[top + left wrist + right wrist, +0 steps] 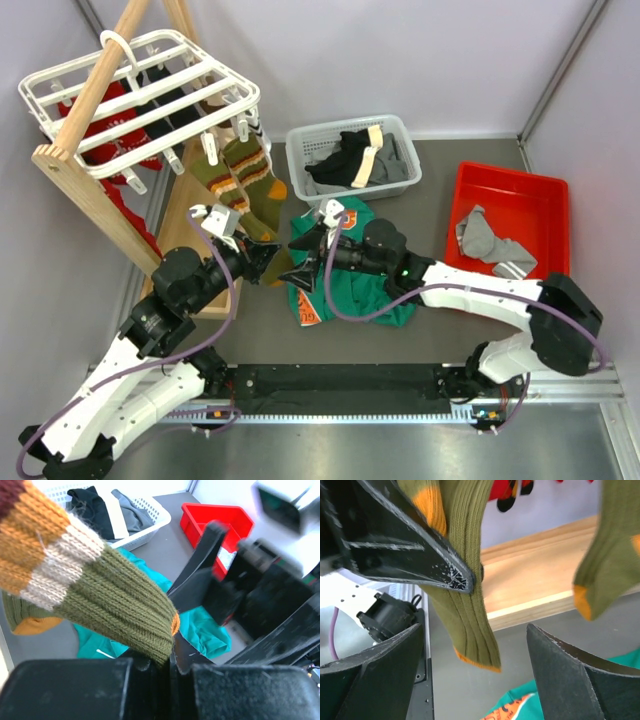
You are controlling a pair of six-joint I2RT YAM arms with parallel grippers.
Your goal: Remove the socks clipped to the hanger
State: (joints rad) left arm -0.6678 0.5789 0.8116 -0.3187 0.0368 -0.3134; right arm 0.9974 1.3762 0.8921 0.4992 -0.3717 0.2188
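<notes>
Hanger (150,95): white slatted frame, hung on the wooden rack (90,205) at far left. Striped sock (100,595): green, brown and orange, clipped at the hanger's right edge. Its lower end is pinched between the closed jaws of the left gripper (167,662). Right gripper (303,255): jaws spread wide, nothing held, positioned just right of the sock.

Your overhead view is bright and even, with soft shadows on the desk (450,200). In your left wrist view the striped sock (100,590) is sharp and the upper right blurred. White glare washes your right wrist view's left edge.
</notes>
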